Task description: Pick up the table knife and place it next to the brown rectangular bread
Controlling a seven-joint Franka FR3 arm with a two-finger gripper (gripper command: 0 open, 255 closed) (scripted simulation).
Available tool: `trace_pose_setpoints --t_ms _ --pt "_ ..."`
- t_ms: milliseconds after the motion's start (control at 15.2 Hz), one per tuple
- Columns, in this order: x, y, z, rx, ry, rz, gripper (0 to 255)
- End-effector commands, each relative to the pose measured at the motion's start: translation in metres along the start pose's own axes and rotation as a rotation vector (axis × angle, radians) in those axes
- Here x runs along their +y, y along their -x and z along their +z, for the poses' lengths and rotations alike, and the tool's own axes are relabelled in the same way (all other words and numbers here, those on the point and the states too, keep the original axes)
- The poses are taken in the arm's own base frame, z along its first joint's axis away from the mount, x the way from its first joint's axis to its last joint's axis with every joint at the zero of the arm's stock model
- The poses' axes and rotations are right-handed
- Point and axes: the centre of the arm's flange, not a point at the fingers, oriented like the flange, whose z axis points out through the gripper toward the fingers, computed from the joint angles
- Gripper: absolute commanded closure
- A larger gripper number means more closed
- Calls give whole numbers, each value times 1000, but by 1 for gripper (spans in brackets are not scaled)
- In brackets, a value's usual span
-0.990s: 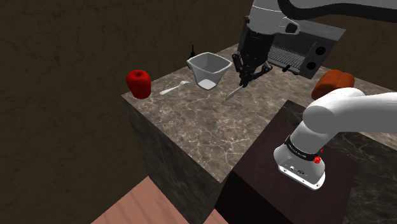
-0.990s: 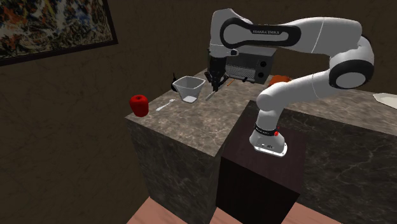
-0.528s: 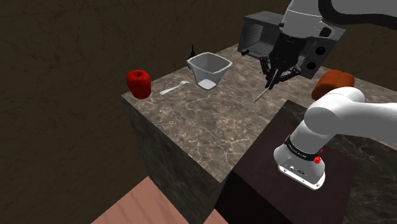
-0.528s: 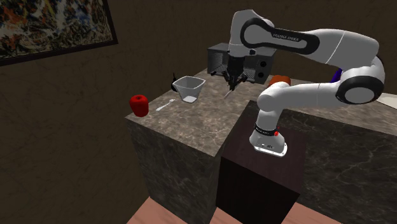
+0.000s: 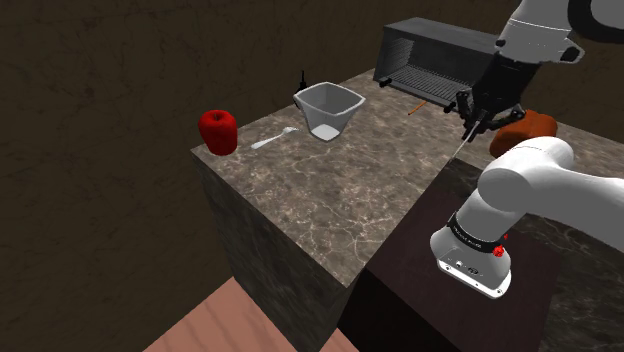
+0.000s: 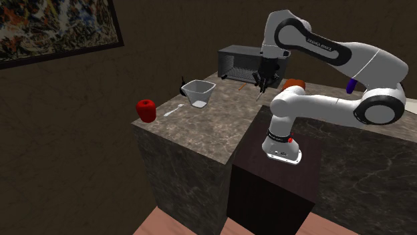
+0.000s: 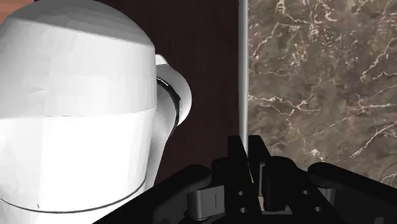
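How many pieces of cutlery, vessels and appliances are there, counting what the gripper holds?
Cutlery: 2, thin grey table knife in the black gripper, small pale fork
Vessels: 1, pale square-rimmed cup
Appliances: 1, dark grey toaster oven
Total: 4

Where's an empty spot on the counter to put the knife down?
The widest bare patch of the counter lies between the white cup, the fork and its near edge. Another open strip runs in front of the toaster oven toward the bread. It is crowded beside the bread, where the gripper holds the knife.
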Motion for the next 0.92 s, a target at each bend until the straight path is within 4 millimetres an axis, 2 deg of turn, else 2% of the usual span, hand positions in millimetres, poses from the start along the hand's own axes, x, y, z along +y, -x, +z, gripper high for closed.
trace_pose_setpoints --t_ms 0,858 --pt "20 -20 -2 0 1 0 255" --pt "143 -139 -9 0 1 0 255"
